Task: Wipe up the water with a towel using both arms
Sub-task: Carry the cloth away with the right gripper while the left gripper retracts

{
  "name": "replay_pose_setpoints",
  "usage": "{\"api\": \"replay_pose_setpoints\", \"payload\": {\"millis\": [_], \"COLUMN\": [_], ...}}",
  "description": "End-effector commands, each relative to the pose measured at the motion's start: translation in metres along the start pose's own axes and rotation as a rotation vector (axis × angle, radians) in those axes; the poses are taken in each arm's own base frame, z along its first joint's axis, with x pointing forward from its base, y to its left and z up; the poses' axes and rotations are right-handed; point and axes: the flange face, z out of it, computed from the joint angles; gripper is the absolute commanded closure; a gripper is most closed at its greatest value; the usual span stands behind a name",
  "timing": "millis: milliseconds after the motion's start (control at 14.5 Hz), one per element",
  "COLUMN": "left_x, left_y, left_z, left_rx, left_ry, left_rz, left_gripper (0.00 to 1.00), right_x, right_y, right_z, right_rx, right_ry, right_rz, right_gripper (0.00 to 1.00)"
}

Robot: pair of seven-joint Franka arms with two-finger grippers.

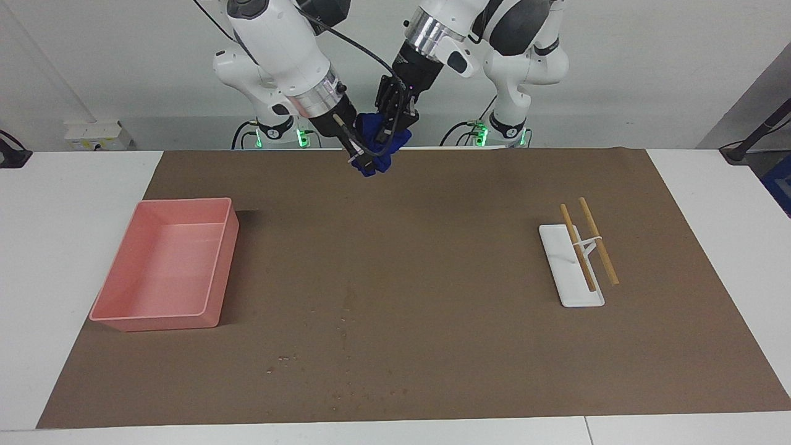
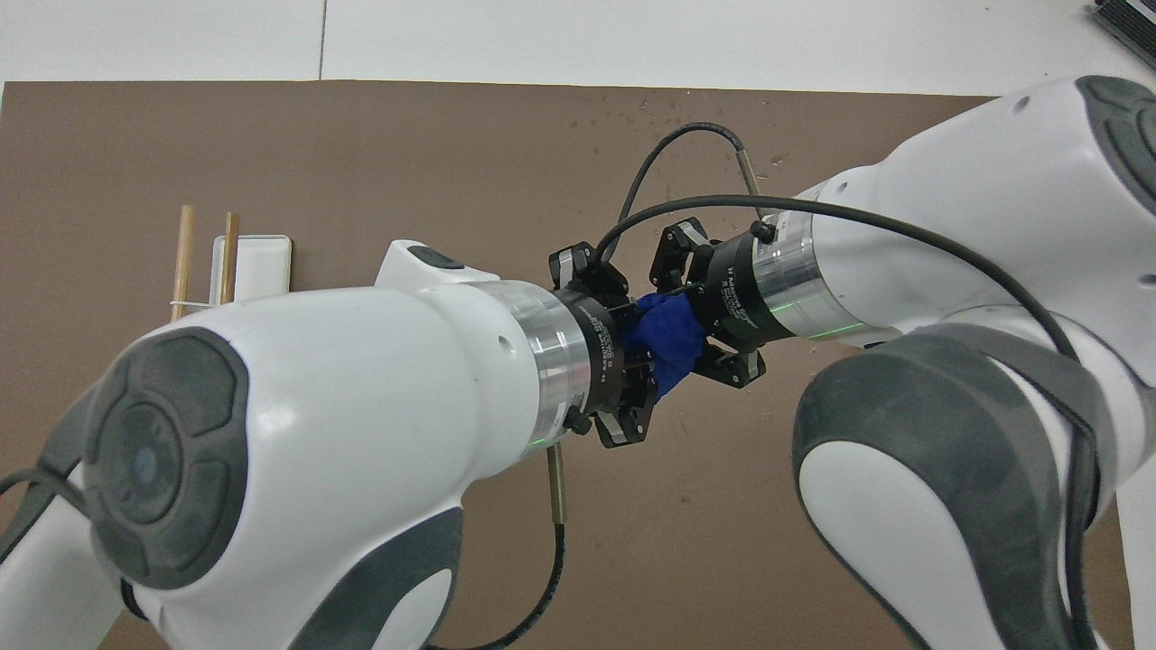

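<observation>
The deep-blue towel (image 1: 378, 148) (image 2: 668, 336) hangs bunched in the air between my two grippers, over the brown mat's middle. My left gripper (image 1: 395, 127) (image 2: 637, 357) is shut on its upper part. My right gripper (image 1: 361, 157) (image 2: 709, 311) presses against the towel from the other end. Water droplets (image 1: 343, 321) (image 2: 650, 104) lie scattered on the mat (image 1: 432, 247), farther from the robots, near its middle and outer edge.
A pink tray (image 1: 167, 266) stands toward the right arm's end of the table. A white dish (image 1: 568, 272) (image 2: 257, 262) with two wooden chopsticks (image 1: 598, 242) (image 2: 183, 257) lies toward the left arm's end.
</observation>
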Motion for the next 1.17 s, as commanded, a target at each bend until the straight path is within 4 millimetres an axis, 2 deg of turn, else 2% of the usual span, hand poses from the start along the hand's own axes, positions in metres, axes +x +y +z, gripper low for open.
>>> {"api": "replay_pose_setpoints", "payload": {"millis": [0, 207, 345, 483, 552, 621, 759, 897, 1103], "left_x": [0.014, 0.056, 0.088, 0.117, 0.139, 0.16, 0.188, 0.218, 0.26], "left_y": [0.014, 0.051, 0.081, 0.105, 0.114, 0.121, 0.118, 0.117, 0.127], "left_z": [-0.012, -0.024, -0.034, -0.045, -0.049, -0.056, -0.056, -0.054, -0.071], "left_rx": [-0.026, -0.029, -0.051, -0.075, -0.074, -0.058, -0.007, 0.028, 0.101], "left_ry": [0.037, 0.106, 0.13, 0.147, 0.176, 0.212, 0.267, 0.305, 0.336], "left_rz": [-0.029, -0.115, -0.187, -0.243, -0.262, -0.234, -0.079, 0.053, 0.226], "left_gripper": [0.0, 0.0, 0.0, 0.0, 0.0, 0.0, 0.0, 0.0, 0.0], "right_x": [-0.002, 0.012, 0.041, 0.064, 0.082, 0.098, 0.136, 0.166, 0.216], "right_y": [0.002, -0.003, -0.01, -0.022, -0.032, -0.041, -0.069, -0.098, -0.124], "right_z": [-0.001, -0.007, -0.013, -0.005, 0.004, 0.013, 0.062, 0.096, 0.141], "right_rx": [-0.02, 0.008, 0.094, 0.142, 0.163, 0.184, 0.213, 0.284, 0.358], "right_ry": [0.052, 0.101, 0.115, 0.134, 0.147, 0.172, 0.244, 0.287, 0.366], "right_rz": [-0.039, -0.043, -0.051, -0.106, -0.121, -0.134, -0.161, -0.215, -0.262], "right_gripper": [1.0, 1.0, 1.0, 1.0, 1.0, 1.0, 1.0, 1.0, 1.0]}}
